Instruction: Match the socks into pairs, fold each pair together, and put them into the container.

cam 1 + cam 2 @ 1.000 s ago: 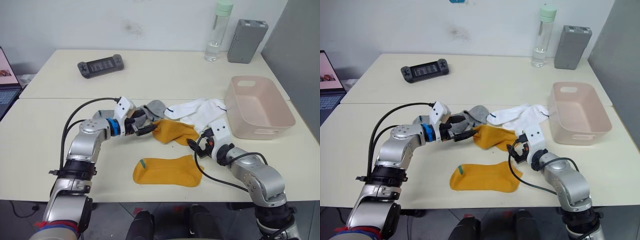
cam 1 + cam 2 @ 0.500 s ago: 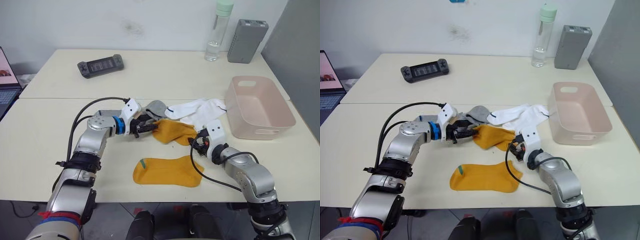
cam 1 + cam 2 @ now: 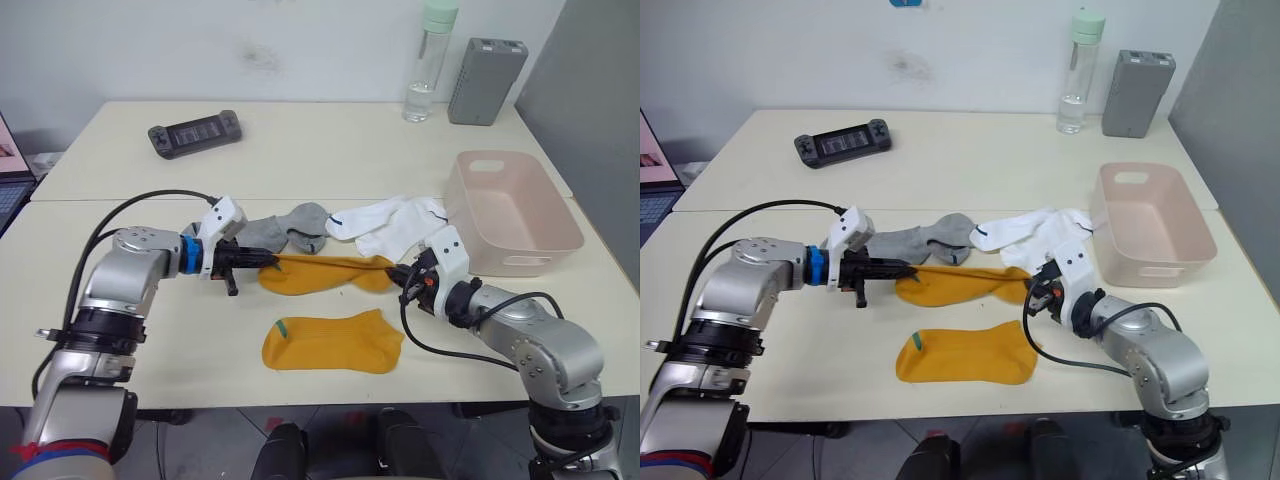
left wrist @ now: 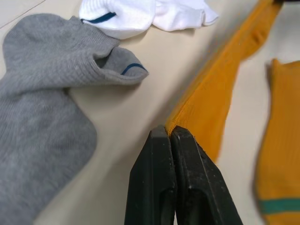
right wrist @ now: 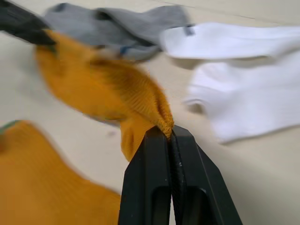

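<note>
We see a cream table (image 3: pixel 90 300) bearing a pink container (image 3: pixel 512 214), a flat orange sock (image 3: pixel 332 342), grey socks (image 3: pixel 285 228) and white socks (image 3: pixel 395 220). At its far edge stand a bottle (image 3: pixel 424 62), a grey box (image 3: pixel 486 68) and a game controller (image 3: pixel 194 131).

No text, label, brand or number can be read anywhere; the grey box (image 3: pixel 487 67), the water bottle (image 3: pixel 424 58) and the dark handheld console (image 3: pixel 193 131) on the table carry no legible markings; the console's screen may hold print, but its rows of pale marks are too small to read.
</note>
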